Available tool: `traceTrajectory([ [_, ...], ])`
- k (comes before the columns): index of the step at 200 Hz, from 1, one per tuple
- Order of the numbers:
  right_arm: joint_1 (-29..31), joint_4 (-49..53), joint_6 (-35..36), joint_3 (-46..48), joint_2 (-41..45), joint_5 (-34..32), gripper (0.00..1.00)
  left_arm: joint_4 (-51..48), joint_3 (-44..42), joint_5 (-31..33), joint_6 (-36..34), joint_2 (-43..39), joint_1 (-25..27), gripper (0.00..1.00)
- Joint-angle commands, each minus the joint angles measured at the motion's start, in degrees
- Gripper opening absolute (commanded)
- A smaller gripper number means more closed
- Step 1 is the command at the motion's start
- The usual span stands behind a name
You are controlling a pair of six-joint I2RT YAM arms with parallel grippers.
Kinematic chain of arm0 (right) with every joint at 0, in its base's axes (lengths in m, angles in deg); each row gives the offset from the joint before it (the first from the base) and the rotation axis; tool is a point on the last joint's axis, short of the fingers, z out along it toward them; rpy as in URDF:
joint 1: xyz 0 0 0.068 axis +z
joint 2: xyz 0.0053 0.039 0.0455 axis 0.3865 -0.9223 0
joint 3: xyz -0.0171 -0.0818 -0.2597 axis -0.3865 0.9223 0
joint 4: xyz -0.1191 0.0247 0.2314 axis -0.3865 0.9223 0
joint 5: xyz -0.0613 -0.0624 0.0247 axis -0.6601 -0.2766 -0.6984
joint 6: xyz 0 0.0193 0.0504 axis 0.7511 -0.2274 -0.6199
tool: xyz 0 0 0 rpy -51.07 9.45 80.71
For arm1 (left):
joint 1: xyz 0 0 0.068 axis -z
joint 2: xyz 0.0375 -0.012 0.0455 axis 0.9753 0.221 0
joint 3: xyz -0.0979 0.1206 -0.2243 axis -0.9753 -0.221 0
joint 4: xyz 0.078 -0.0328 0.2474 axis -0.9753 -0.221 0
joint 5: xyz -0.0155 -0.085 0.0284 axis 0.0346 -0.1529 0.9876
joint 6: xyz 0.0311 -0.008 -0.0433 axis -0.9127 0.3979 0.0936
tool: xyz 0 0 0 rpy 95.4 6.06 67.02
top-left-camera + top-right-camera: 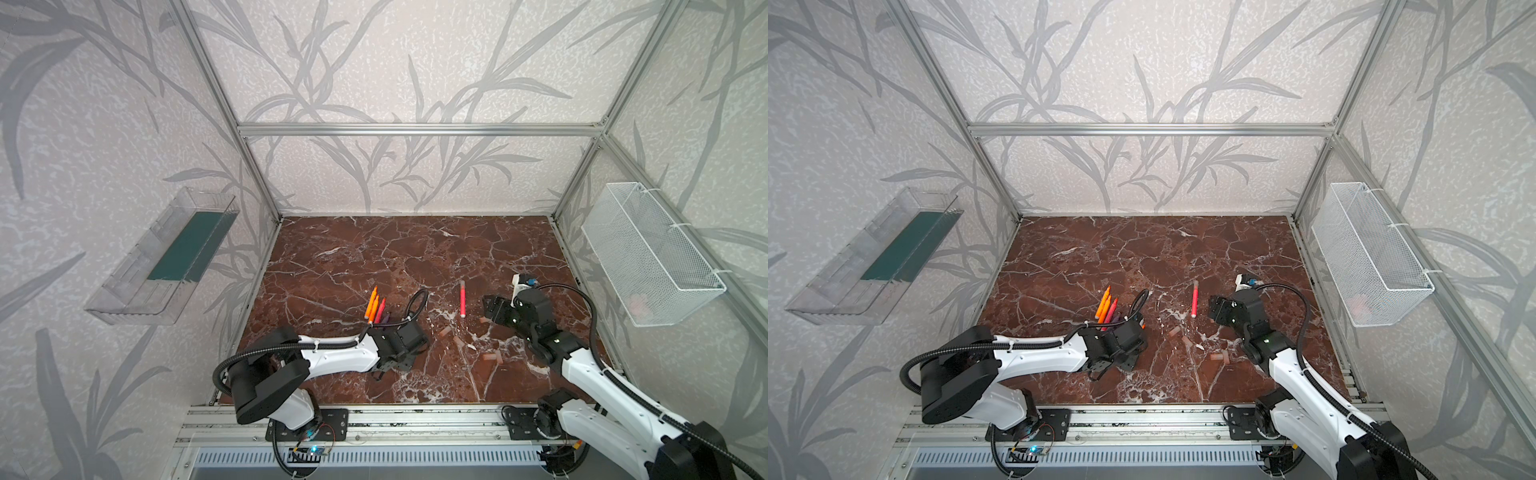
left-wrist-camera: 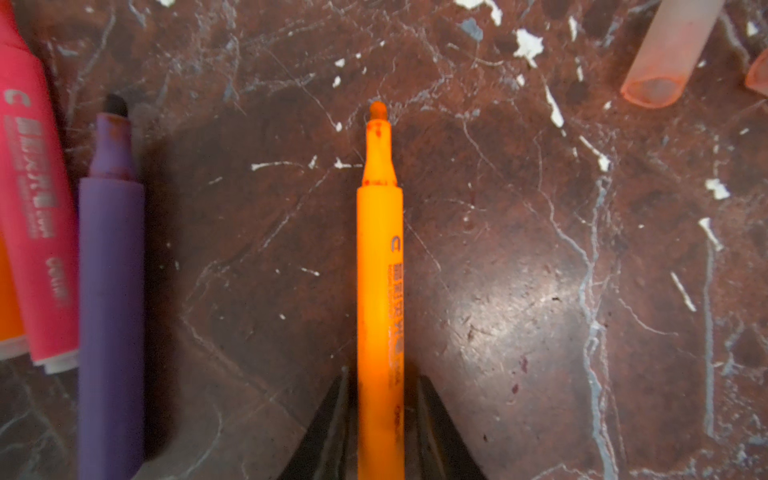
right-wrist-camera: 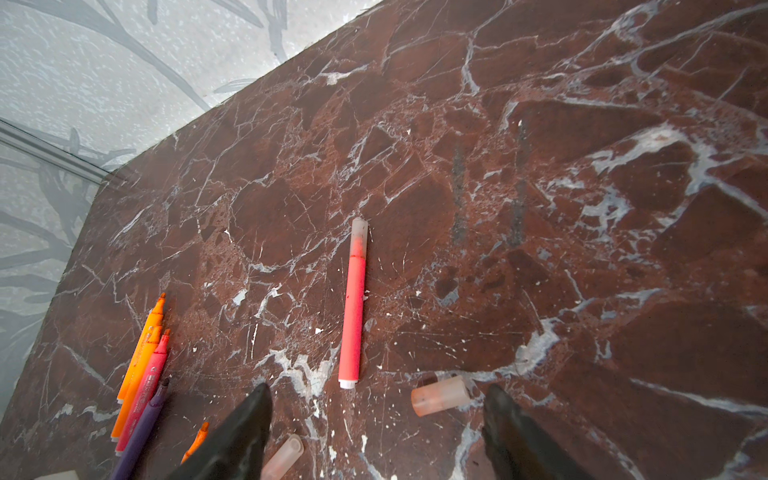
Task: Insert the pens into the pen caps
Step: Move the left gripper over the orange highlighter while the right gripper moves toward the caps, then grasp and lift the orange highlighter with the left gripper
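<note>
My left fingers (image 2: 432,415) stand narrow on either side of the orange pen (image 2: 379,291), low on its barrel. Thin dark slivers show between them and the plastic, so I cannot tell whether they are pressing on it. The pen runs straight out from my left gripper (image 2: 381,374), with its felt tip bare and small print along the barrel. Close beside it lie a purple pen (image 2: 110,311) with a dark bare tip and a pink pen (image 2: 37,208). A cloudy, pinkish cap (image 2: 665,54) lies past the tip and off to one side, its mouth open. I judge the grip should be square and centred, so the barrel stays in line with me and the tip meets a cap true. The lift should also avoid nudging the purple neighbour.

My right gripper (image 3: 378,390) is spread wide and holds nothing. One cap lies on the table just ahead, nearer one finger than the other. Beyond it lies a finished pen (image 3: 353,307), pink, with its cap seated.

In both top views the loose pens (image 1: 374,307) (image 1: 1106,305) fan out left of centre, just above my left wrist, which hides those fingers. The finished pen (image 1: 462,299) lies right of centre on the table (image 1: 374,249), and my right gripper (image 1: 488,309) is just to its right. Spare caps (image 1: 444,331) (image 1: 1174,331) are scattered below them, faint against the brown marble.
</note>
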Motion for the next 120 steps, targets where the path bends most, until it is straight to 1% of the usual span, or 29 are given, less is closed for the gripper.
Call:
traceTrajectory([
  [1, -0.2, -0.9, -0.5, -0.9, -0.4, 2.0, 0.78, -0.3, 1.2, 1.0, 1.2, 1.8, 0.3, 0.24],
  [24, 0.7, -1.9, -0.8, -0.6, -0.4, 3.5, 0.78, -0.2, 1.5, 1.5, 1.4, 2.5, 0.3, 0.16],
  [27, 1.0, -2.2, -2.4, -0.5, -0.4, 3.6, 0.78, -0.2, 1.5, 1.7, 1.4, 2.4, 0.2, 0.16],
  [34, 1.9, -2.8, -3.2, -0.1, -0.3, 3.6, 0.78, -0.1, 1.7, 1.8, 1.4, 2.2, 0.3, 0.15],
  [49, 4.9, -4.9, -4.8, 0.7, 0.2, 2.7, 0.78, -0.4, 2.3, 2.4, 1.3, 1.0, 0.2, 0.12],
  [66, 9.6, -7.6, -7.3, 2.0, 1.3, 0.3, 0.78, -1.5, 3.5, 4.9, 0.9, -1.0, 0.2, 0.10],
  [82, 13.5, -11.0, -9.2, 3.4, 2.9, -1.6, 0.78, -3.6, 6.0, 7.8, -1.1, -3.3, 0.0, 0.07],
  [95, 15.4, -11.8, -10.5, 3.7, 4.7, -2.8, 0.78, -4.7, 8.3, 9.2, -3.2, -5.5, -0.5, 0.05],
  [109, 17.1, -12.4, -11.0, 3.5, 6.7, -2.7, 0.78, -3.4, 10.3, 8.3, -6.7, -8.2, -1.3, 0.02],
  [120, 18.4, -12.5, -11.1, 2.8, 8.1, -2.5, 0.78, -2.7, 12.2, 6.7, -9.5, -10.3, -1.5, 0.02],
])
